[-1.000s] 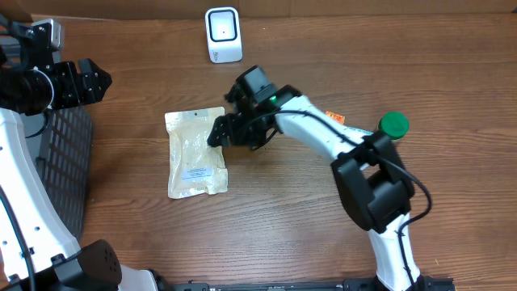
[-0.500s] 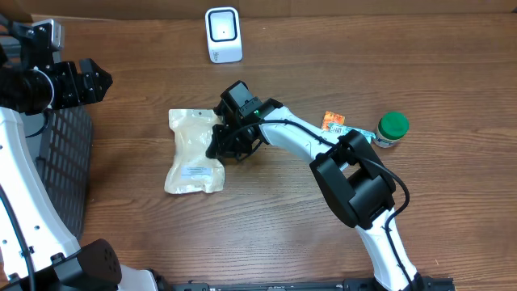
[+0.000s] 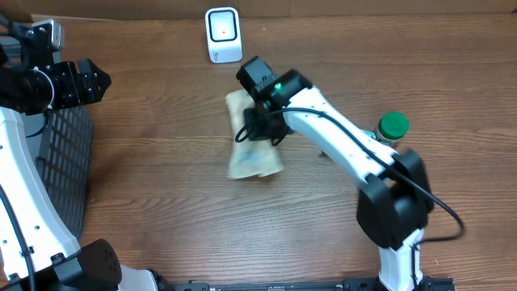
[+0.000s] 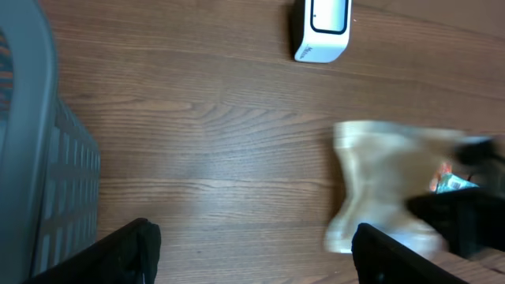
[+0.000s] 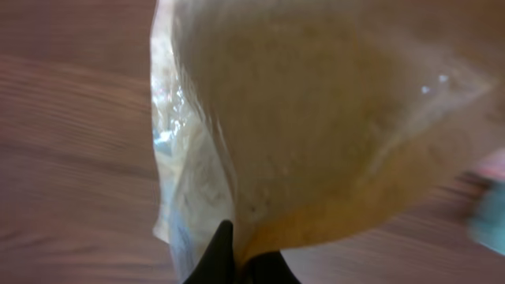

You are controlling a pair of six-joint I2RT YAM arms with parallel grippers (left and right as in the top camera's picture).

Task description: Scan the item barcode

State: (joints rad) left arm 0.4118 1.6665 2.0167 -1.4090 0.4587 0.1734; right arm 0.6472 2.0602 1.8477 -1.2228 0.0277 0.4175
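Wood-grain bench (image 3: pixel 161 234) carrying one pouch, one scanner, one jar and one basket. Near centre, the single translucent plastic pouch (image 3: pixel 252 153), crinkled and filled with beige material, is pinched by the closed right end effector (image 5: pixel 237 264). At 12 o'clock: one white, rounded, box-shaped scanner (image 3: pixel 223 34). At 3 o'clock: one green-lidded jar (image 3: pixel 393 127). At 9 o'clock: one dark mesh basket (image 3: pixel 69 162) beside the left end effector (image 4: pixel 252 252), its fingers spread wide and empty.

One pouch (image 3: pixel 254 160), one scanner (image 3: pixel 223 34), one bottle (image 3: pixel 393 125)
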